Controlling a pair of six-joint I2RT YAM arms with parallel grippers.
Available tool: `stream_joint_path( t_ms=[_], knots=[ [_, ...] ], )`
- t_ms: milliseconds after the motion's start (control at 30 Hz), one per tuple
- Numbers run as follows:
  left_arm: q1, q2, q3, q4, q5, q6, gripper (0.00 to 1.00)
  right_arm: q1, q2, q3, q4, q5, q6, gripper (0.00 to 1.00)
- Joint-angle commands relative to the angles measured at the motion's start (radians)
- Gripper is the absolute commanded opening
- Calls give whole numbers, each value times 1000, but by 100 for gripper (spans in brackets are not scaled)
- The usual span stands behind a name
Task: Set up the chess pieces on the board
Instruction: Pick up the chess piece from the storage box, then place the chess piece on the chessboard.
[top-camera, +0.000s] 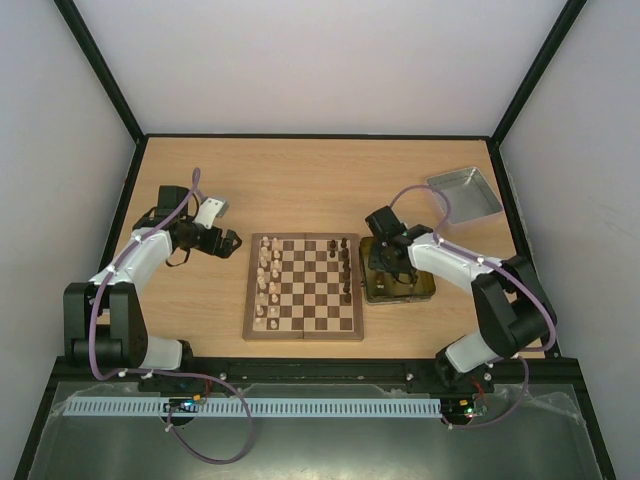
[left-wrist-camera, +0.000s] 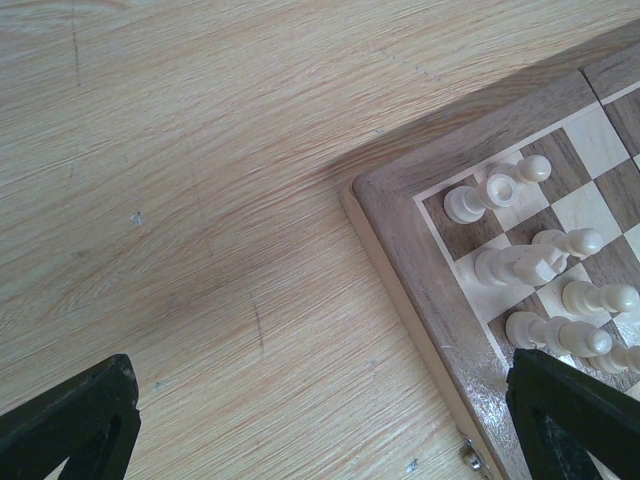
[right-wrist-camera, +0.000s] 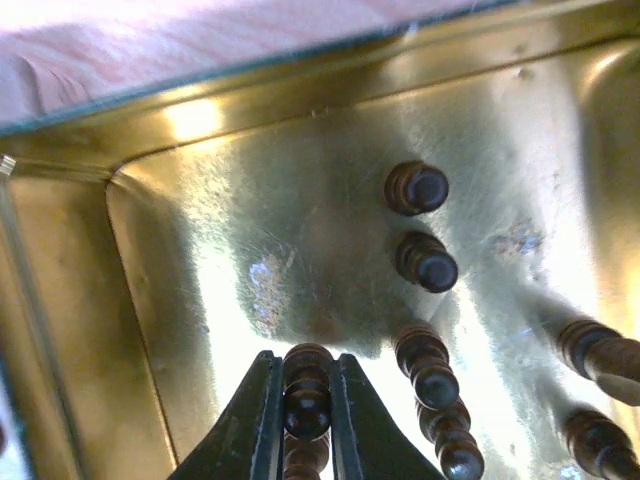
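Note:
The board (top-camera: 303, 300) lies at the table's middle. Pale chess pieces (top-camera: 268, 280) fill its left columns and a few dark ones (top-camera: 346, 270) stand along its right edge. My right gripper (right-wrist-camera: 306, 370) reaches down into the gold tin (right-wrist-camera: 60, 330) and is shut on a dark brown chess piece (right-wrist-camera: 307, 400). Several more dark pieces (right-wrist-camera: 420, 190) sit on the tin's floor. My left gripper (left-wrist-camera: 320, 400) hangs open over bare table just off the board's far-left corner (left-wrist-camera: 420, 200), close to pale pieces (left-wrist-camera: 497, 190), with nothing between its fingers (left-wrist-camera: 80, 420).
The gold tin (top-camera: 425, 290) sits against the board's right side, under the right gripper (top-camera: 385, 265). A silver-grey tray (top-camera: 465, 193) lies at the back right. The left gripper (top-camera: 228, 242) is left of the board. Black frame rails edge the table.

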Motion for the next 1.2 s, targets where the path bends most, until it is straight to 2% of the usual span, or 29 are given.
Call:
stream_joint_path(
  t_ms=[0,267,533,800,1167],
  knots=[
    [-5,11,-3,-5,0,5,100,38,-60,76,-90,82,-1,8],
    [-13,12,0,-4,-6,4,100,154,-70,282,-219,127,42,8],
    [-13,11,-1,-3,-9,3,100,251,37,436,-238,98,49,8],
    [-14,10,-2,-3,-12,3,100,314,117,439,-201,77,58,8],
    [-13,15,-4,1,-14,5,100,323,137,365,-148,40,67,9]
  ],
)
